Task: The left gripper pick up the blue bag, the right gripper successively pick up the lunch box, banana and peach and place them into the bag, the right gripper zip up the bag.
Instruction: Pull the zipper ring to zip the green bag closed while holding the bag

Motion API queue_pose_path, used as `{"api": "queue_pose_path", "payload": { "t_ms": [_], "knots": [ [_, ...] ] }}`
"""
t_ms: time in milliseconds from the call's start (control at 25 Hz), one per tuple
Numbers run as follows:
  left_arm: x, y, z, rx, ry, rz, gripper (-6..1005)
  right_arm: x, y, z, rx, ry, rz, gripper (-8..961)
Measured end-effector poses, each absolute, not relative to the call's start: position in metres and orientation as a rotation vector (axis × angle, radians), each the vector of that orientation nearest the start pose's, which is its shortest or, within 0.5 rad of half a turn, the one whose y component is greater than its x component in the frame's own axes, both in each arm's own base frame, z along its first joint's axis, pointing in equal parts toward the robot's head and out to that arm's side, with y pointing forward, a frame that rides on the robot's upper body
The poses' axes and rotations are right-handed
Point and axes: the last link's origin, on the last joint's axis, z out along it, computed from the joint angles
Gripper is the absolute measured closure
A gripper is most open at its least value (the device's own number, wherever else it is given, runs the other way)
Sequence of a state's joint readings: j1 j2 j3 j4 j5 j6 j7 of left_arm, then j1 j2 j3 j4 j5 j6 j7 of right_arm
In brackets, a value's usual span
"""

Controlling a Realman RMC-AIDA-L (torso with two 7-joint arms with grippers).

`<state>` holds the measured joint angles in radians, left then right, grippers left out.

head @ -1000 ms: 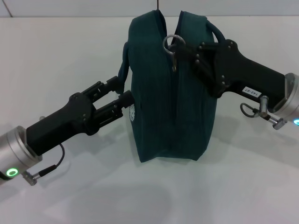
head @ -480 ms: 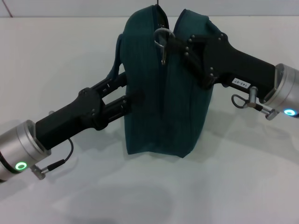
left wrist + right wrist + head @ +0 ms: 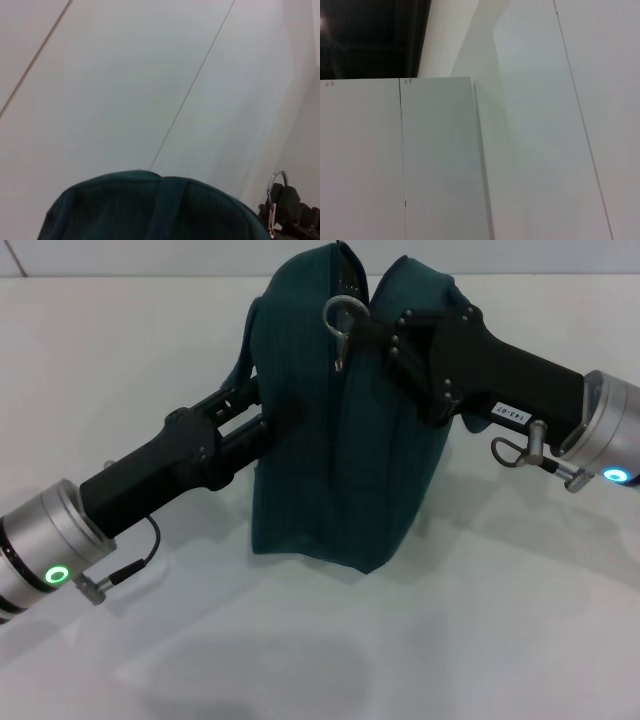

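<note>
White tabletop (image 3: 480, 640) underlies the blue bag (image 3: 340, 470), tilted. My left end effector (image 3: 262, 412) is closing on its side handle; my right end effector (image 3: 372, 332) pinches the ring zipper pull (image 3: 343, 315).

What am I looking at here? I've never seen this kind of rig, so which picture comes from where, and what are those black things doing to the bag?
This is a two-armed robot. The wide picture comes from a camera on its head, looking down at a white table. The black parts are its arms, each ending in a hand. The left hand is closing on the blue bag's side, at a loop handle. The right hand is at the bag's top, at the ring zipper pull. The other two pictures come from wrist cameras. The left one shows the bag's top and the ring; the right one shows only pale panels. No food is in view.
</note>
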<state>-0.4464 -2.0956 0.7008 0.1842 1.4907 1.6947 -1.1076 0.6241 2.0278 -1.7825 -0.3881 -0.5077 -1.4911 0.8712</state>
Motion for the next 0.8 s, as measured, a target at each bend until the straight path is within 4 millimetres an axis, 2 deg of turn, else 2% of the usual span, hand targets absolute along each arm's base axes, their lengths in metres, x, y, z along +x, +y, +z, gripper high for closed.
{"api": "queue_pose_path", "payload": {
  "t_ms": [480,680,800],
  "knots": [
    [-0.2575,0.2806,-0.0311,-2.306,-0.752,-1.425,525,0.1560,0.3355,-0.0405,-2.487,0.186,1.454,948],
    [-0.2568,0.2808,-0.0315,-2.319,-0.747,-1.421,759,0.1561,0.3359,-0.0400,-2.483,0.187,1.455,948],
    [-0.2559,0.2813,-0.0319,-2.333,-0.746,-1.419,798,0.1565,0.3357,-0.0397,-2.481,0.188,1.456,948]
  ]
}}
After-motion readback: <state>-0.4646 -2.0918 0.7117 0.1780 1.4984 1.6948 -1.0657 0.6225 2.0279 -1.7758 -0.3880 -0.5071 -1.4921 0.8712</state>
